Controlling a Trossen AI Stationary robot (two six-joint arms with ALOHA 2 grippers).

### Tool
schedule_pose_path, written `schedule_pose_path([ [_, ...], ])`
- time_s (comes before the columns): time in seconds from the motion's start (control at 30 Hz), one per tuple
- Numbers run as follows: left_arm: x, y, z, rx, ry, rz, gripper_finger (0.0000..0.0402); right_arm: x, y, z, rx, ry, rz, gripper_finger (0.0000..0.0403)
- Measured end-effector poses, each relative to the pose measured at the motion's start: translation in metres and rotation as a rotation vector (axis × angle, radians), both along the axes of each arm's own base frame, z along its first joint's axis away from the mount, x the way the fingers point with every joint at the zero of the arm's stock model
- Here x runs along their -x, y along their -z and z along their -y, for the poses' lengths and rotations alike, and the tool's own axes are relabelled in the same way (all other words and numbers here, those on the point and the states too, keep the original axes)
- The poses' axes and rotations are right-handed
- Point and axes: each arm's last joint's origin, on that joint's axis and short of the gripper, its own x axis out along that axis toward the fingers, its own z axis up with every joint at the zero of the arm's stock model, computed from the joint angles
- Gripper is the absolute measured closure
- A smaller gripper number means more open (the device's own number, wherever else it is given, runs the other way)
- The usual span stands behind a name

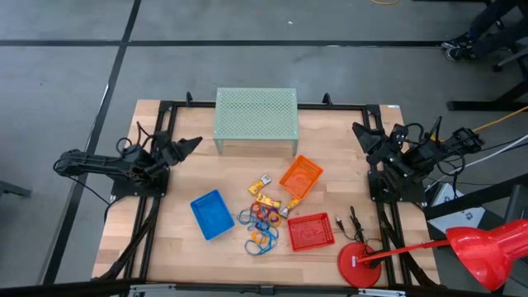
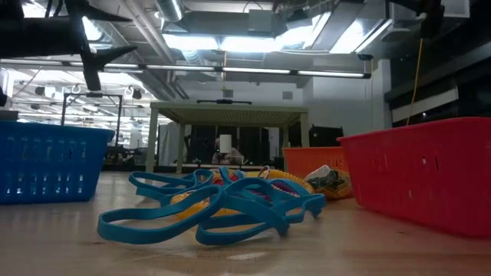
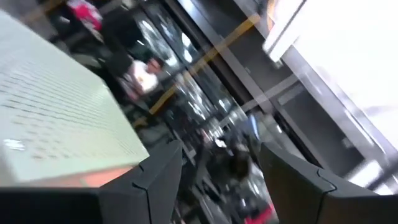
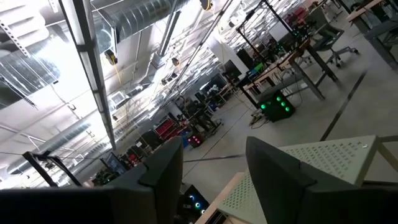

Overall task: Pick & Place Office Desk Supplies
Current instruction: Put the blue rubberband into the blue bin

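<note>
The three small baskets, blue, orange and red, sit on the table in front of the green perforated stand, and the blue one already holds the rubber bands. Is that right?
Not quite. The blue basket is empty in the high view; the rubber bands lie loose on the table between it and the red basket. The orange basket and green stand are as you say.
</note>
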Motion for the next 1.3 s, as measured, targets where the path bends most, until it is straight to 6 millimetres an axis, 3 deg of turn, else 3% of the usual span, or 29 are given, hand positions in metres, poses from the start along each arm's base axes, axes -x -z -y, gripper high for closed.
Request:
schedule_pose_path([
  [0.5, -0.005, 0.005, 0.004, 0.144, 0.204, 0.012, 0.0186, 0.0, 0.0, 0.0, -0.004, 0.0, 0.002, 0.0225],
  [0.63, -0.003, 0.002, 0.0, 0.218, 0.084, 0.077, 0.0186, 0.0, 0.0, 0.0, -0.004, 0.002, 0.001, 0.0225],
  [0.8, 0.0, -0.015, 0.002, 0.205, 0.146, 0.164, 0.0186, 0.0, 0.0, 0.0, -0.004, 0.007, -0.001, 0.0225],
  [0.9, -0.001, -0.048, 0.005, 0.109, 0.205, 0.16, 0.0186, 0.0, 0.0, 0.001, -0.021, 0.018, 0.003, 0.0225],
  [1.03, -0.015, -0.089, 0.009, -0.029, 0.252, -0.149, 0.0186, 0.0, 0.001, 0.001, -0.029, 0.021, 0.005, 0.0225],
  [1.17, -0.045, -0.11, 0.014, -0.171, 0.347, -0.578, 0.0186, 0.0, 0.001, 0.001, -0.05, 0.015, 0.018, 0.0225],
  [1.3, -0.086, -0.118, 0.019, -0.352, 0.485, -0.793, 0.0186, 0.0, 0.001, 0.0, -0.049, 0.014, 0.017, 0.0225],
])
